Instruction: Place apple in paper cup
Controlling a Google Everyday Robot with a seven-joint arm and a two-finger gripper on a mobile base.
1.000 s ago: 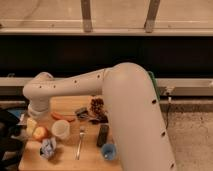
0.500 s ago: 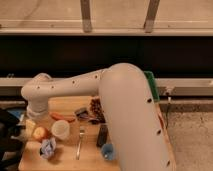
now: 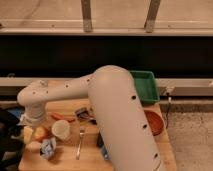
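Far left: gripper (image 3: pixel 33 122) at the wrist end of the white arm (image 3: pixel 115 100), low over the left edge of the wooden surface (image 3: pixel 65 160); jaws hidden under the wrist, so apart or together cannot be told. Just below and right of it, the apple (image 3: pixel 41 133) resting on the surface, outside the paper cup (image 3: pixel 61 129). Cup upright just right of the apple, mouth up. In front of the apple, a blue-and-white packet (image 3: pixel 48 148). Behind the cup, a long orange-red piece (image 3: pixel 63 118) lying flat. Right of the cup, a fork (image 3: pixel 80 142) lying lengthwise. Further right, the arm's bulky body covering the middle of the surface. Beyond it, a green bin (image 3: pixel 146 87) at the back and an orange-red bowl (image 3: pixel 155 122) near the right edge
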